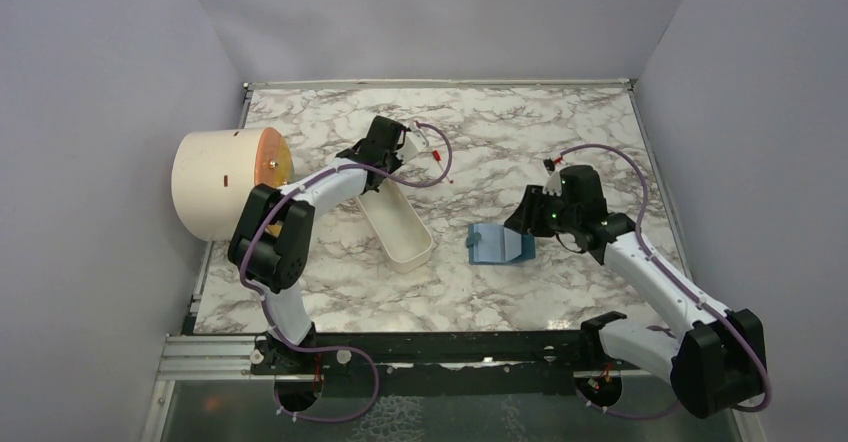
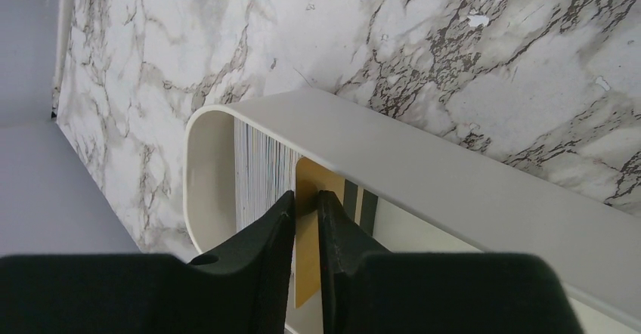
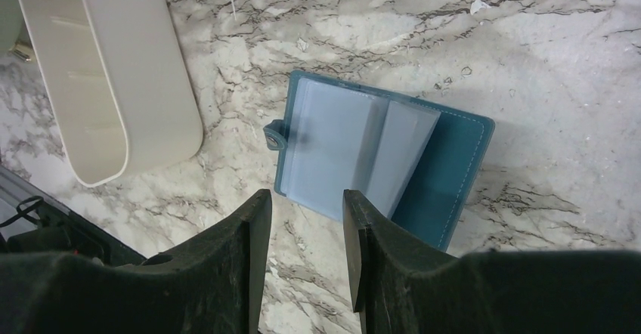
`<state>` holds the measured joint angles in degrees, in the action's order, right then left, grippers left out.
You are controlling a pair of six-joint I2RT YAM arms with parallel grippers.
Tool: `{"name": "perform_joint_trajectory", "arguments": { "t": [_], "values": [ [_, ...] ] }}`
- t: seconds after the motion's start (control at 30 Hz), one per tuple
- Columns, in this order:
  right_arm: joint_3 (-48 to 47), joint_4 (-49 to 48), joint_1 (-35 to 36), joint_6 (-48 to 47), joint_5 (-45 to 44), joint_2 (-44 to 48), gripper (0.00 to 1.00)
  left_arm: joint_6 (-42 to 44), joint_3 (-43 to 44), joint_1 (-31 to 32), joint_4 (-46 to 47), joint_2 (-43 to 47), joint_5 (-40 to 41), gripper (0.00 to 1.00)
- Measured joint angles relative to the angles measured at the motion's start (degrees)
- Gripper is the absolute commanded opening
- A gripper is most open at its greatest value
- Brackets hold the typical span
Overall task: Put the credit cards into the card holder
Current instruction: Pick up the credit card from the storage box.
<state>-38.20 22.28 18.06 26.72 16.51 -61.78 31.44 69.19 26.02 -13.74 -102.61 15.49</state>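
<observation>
Where the left arm reaches: into the far end of the long white tray [image 2: 469, 198], which lies slantwise on the marble table [image 1: 520, 132].
Left gripper [image 2: 306, 202]: jaws drawn near together, with only a narrow slit between the black fingers [image 2: 264, 243]; the yellow-orange card shows through the slit, and it cannot be told whether the tips nip it.
Yellow-orange card [image 2: 306, 258]: inside the tray, leaning at the far wall, face toward the wrist camera.
Dark grey card [image 2: 360, 207]: inside the same tray, just beside the yellow-orange one, a pale band running down it; mostly hidden by the right-hand finger.
Card holder [image 3: 450, 179]: teal-blue, lying open and flat on the marble, near the tray's other end but not touching it, well apart from both cards.
Pocket panel [image 3: 336, 153]: pale grey leaves inside the holder, one tilted up from the fold.
Snap [image 3: 274, 135]: small round tab on the holder's edge nearest the tray.
Right gripper [image 3: 302, 202]: jaws spread, nothing between them; poised above the holder's near edge.
Cream cylinder [image 1: 215, 197]: on its side at the table's left edge, round orange face [image 1: 272, 159] turned toward the left arm.
</observation>
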Motion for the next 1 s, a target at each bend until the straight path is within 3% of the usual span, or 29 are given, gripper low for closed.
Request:
{"name": "perform_joint_trajectory", "arguments": {
  "t": [0.2, 0.7, 1.0],
  "values": [
    [0.5, 0.1, 0.0, 0.0, 0.9, 0.9, 0.41, -0.2, 0.0, 0.4, -0.9, 0.6, -0.1, 0.0],
    [2.9, 0.0, 0.0, 0.9, 4.9, 3.3, 0.4, -5.4, 5.1, 0.7, -10.7, 4.9, -1.1, 0.0],
    [3.2, 1.1, 0.0, 1.7, 3.3, 3.5, 0.4, -15.5, 6.4, 0.6, -14.8, 11.3, -7.1, 0.0]
  ]
}}
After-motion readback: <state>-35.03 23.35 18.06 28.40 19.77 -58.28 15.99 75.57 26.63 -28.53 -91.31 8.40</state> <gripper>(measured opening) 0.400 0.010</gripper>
